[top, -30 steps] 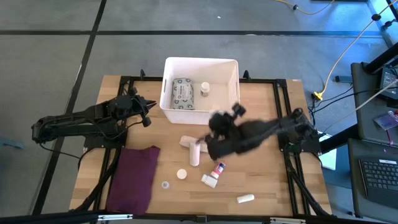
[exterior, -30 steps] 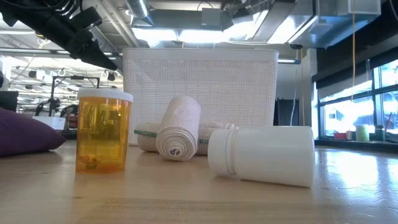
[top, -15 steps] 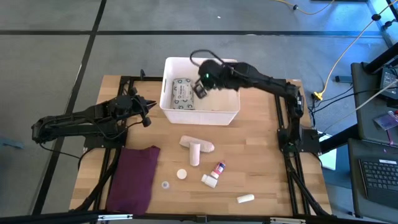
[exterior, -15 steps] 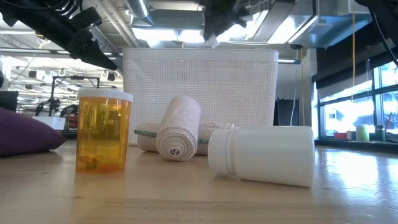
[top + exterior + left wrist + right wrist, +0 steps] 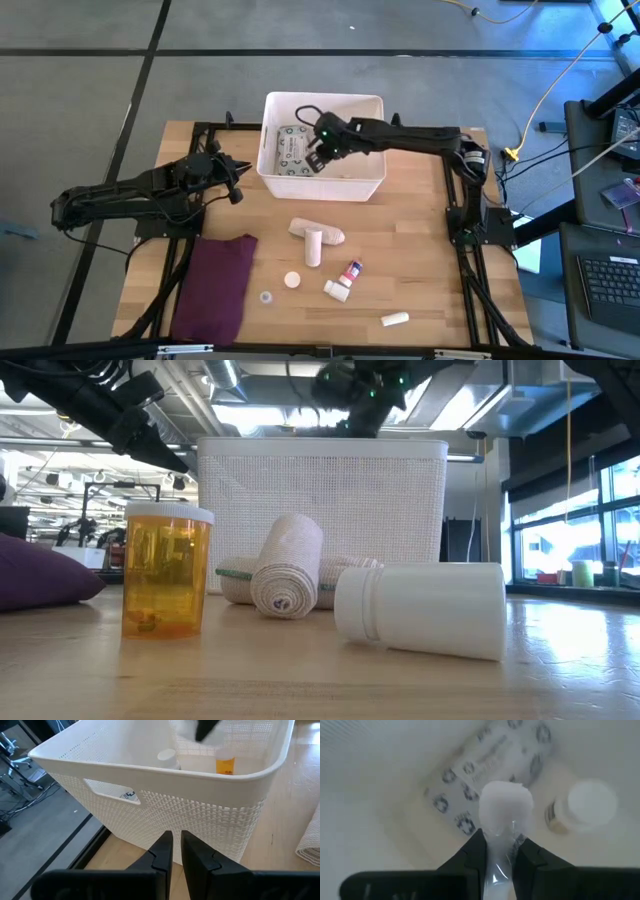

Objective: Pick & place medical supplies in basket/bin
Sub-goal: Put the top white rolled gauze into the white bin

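The white bin [image 5: 372, 150] stands at the table's far middle. Inside it lie a grey-green printed packet [image 5: 485, 767] and a white-capped bottle [image 5: 587, 802]; the left wrist view shows an orange bottle [image 5: 225, 765] there too. My right gripper [image 5: 318, 152] hangs over the bin's left half, shut on a small white item in clear wrap [image 5: 502, 805]. My left gripper [image 5: 176, 851] waits shut, left of the bin's slot handle [image 5: 112, 792]. Bandage rolls [image 5: 315, 240], a round cap [image 5: 292, 280], a tube [image 5: 352, 270] and white bottles [image 5: 337, 290] lie on the table. My right gripper pinches the wrapped item by its clear lower end [image 5: 499, 860] between the two fingers. The white rounded end [image 5: 505, 802] sticks out beyond the fingertips. The fingers point down from above into the bin. The item is lifted clear, above the packet.
A maroon cloth [image 5: 215, 285] lies at the table's near left. In the low view an orange pill bottle [image 5: 165, 570], a bandage roll [image 5: 290, 565] and a white bottle on its side [image 5: 420, 608] stand before the bin wall [image 5: 322, 510]. A white vial [image 5: 394, 319] lies near the near edge.
My right gripper has gone from high above the bandage rolls at mid-table toward the far edge, over the bin's rim, and sunk over the bin's left half above the packet. It has stayed shut on the wrapped item. The things on the table have not moved.
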